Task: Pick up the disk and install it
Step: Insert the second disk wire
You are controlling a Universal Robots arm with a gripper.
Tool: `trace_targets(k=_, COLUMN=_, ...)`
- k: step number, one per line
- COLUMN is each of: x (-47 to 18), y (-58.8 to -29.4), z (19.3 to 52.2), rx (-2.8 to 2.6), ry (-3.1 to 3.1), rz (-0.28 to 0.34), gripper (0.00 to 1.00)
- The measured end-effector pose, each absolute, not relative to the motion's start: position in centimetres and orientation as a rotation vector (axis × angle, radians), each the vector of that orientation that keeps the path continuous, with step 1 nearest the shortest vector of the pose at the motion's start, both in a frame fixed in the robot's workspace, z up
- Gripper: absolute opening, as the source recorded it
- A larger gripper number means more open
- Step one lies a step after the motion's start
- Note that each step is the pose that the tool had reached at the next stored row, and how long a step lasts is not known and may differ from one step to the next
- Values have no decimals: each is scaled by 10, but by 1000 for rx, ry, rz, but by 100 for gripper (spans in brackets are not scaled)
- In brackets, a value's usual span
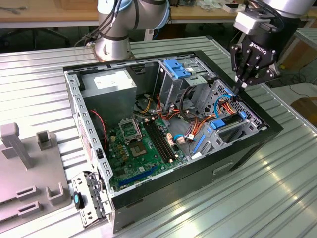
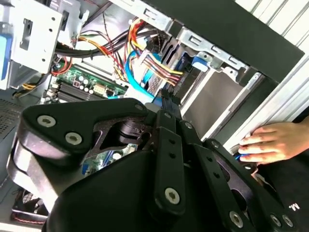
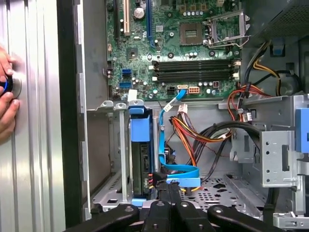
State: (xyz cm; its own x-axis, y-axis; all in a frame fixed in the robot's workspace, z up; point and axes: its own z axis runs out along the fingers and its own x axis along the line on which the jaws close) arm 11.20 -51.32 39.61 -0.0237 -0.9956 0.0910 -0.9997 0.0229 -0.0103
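Note:
The disk (image 1: 229, 122), a dark body in a bright blue carrier frame, sits in the drive bay at the exterior view's right end of the open computer case (image 1: 74, 114). It appears as the disk (image 3: 140, 145) in the first wrist view, and its blue tab (image 2: 200, 61) shows in the second. My gripper (image 1: 241, 89) hangs just above the case's right wall, over the bay. The fingers are shut with nothing between them. In the wrist views the gripper (image 3: 169, 188) (image 2: 166, 99) points at the blue and orange cables (image 3: 181, 171) beside the disk.
A person's hand (image 3: 7, 94) (image 2: 273, 141) rests on a round blue-topped knob on the ribbed metal table outside the case. Inside are the motherboard (image 1: 141, 146), power supply (image 1: 109, 85) and a grey drive cage with a blue bracket (image 1: 177, 68). Grey fixtures (image 1: 22, 151) stand at the left.

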Motion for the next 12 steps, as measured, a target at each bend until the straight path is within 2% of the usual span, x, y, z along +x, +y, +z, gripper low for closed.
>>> trace_targets(k=5, x=110, y=-513, z=396, rx=2218, ry=-2139, rz=116, gripper=11)
trace_targets(k=6, x=110, y=-513, z=396, rx=2235, ry=-2123, rz=117, gripper=24)
trace_targets(k=7, x=110, y=-513, z=395, rx=2251, ry=-2106, rz=117, gripper=24)
trace_targets(k=8, x=110, y=-513, z=395, rx=2267, ry=-2088, rz=117, gripper=30)
trace_targets(k=12, x=110, y=-513, z=392, rx=2302, ry=-2037, rz=131, gripper=30)
